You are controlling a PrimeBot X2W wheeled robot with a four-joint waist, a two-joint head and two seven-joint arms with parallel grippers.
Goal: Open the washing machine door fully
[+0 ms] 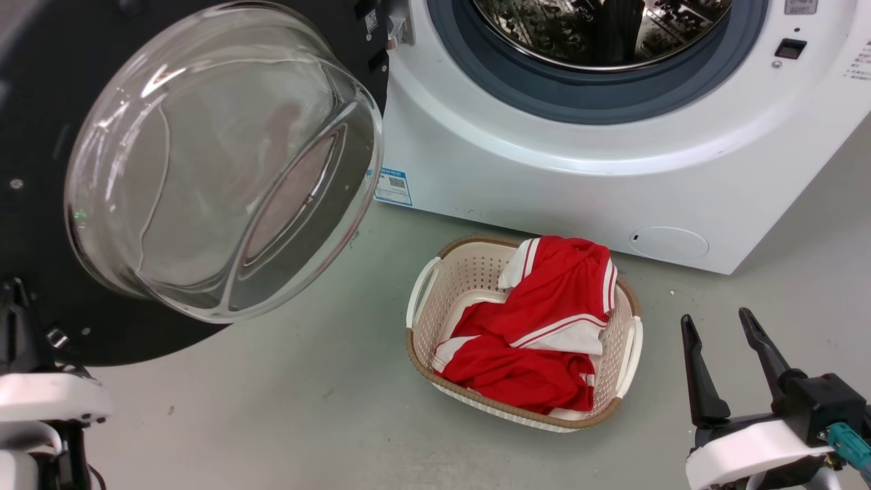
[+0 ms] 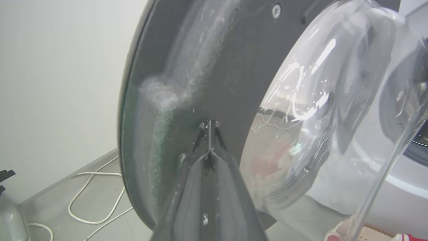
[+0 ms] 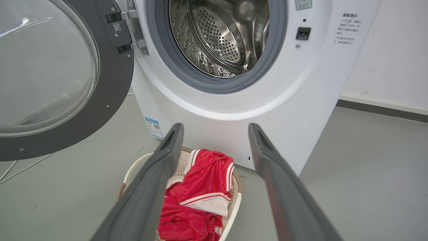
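The washing machine door (image 1: 41,102) stands swung out to the left of the white machine (image 1: 544,184), and its clear glass bowl (image 1: 218,163) bulges toward me. Its metal hinge (image 3: 132,33) holds it at the left of the drum opening (image 3: 220,33). My left gripper (image 2: 209,125) is shut, fingers pressed together, with the tips against the door's black inner face (image 2: 217,67) beside the glass. In the head view the left gripper (image 1: 15,292) is at the door's lower edge. My right gripper (image 1: 714,323) hangs open at the lower right, away from the door, holding nothing.
A cream plastic basket (image 1: 425,286) holding a red and white garment (image 1: 544,327) sits on the grey floor in front of the machine, to the left of my open right gripper (image 3: 215,129). A white cable (image 2: 90,187) lies on the floor behind the door, near a pale wall.
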